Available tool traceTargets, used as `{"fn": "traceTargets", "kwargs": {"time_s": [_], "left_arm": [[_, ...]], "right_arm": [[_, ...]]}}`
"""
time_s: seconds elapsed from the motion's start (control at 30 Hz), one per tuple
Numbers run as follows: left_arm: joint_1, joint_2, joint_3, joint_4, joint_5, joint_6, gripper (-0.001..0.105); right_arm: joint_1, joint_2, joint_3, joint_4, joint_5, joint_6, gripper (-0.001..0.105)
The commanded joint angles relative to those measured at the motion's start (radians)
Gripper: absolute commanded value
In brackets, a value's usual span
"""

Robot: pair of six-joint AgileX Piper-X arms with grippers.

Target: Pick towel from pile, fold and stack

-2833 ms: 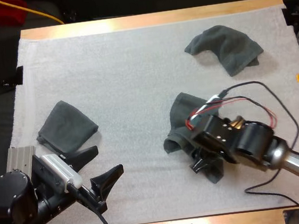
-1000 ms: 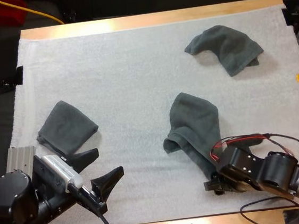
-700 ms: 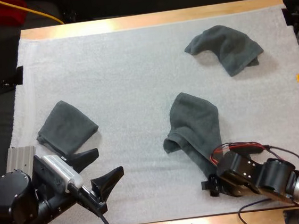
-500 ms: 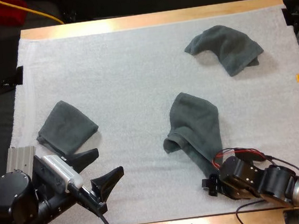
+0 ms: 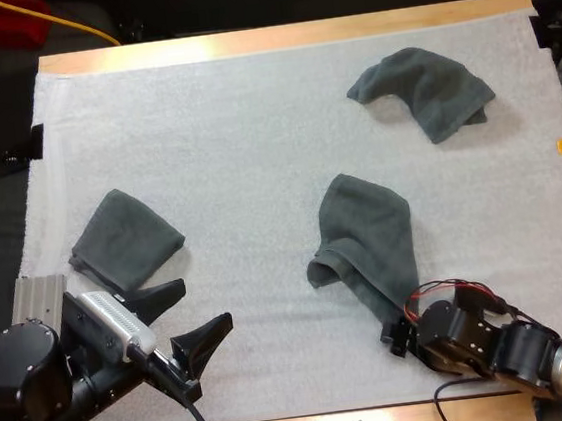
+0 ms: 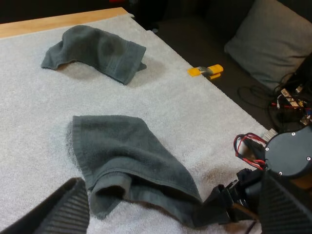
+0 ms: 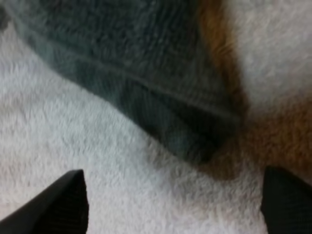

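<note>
The right gripper (image 5: 395, 336) is positioned at the near corner of the crumpled towel (image 5: 365, 242), which lies mid-way across the white mat (image 5: 235, 155). Its fingers are spread wide, with the corner just ahead of them and not gripped. The left gripper (image 5: 198, 305), likewise spread, is held high above the table.

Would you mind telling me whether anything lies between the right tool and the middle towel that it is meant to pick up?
Nothing visible does. The right tool sits open at the near corner of the middle towel, with only bare white mat between them.
</note>
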Motion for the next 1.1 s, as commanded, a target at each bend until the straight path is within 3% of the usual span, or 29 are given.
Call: {"fn": "traceTargets", "kwargs": {"time_s": [0.0, 0.2, 0.7, 0.93, 1.07], "left_arm": [[-0.004, 0.0, -0.006, 0.005, 0.013, -0.007, 0.07], [-0.004, 0.0, -0.006, 0.019, 0.013, -0.007, 0.07], [-0.004, 0.0, -0.006, 0.019, 0.013, -0.007, 0.07], [-0.004, 0.0, -0.006, 0.022, 0.013, -0.007, 0.07], [-0.004, 0.0, -0.006, 0.037, 0.013, -0.007, 0.07]], "right_arm": [[-0.002, -0.005, 0.017, -0.03, 0.013, 0.021, 0.071], [-0.002, -0.005, 0.081, -0.126, 0.028, 0.119, 0.071], [-0.002, 0.0, 0.114, -0.234, 0.085, 0.155, 0.071], [-0.002, 0.111, 0.114, -0.367, 0.039, 0.182, 0.071], [-0.002, 0.132, 0.114, -0.366, 0.035, 0.19, 0.071]]}}
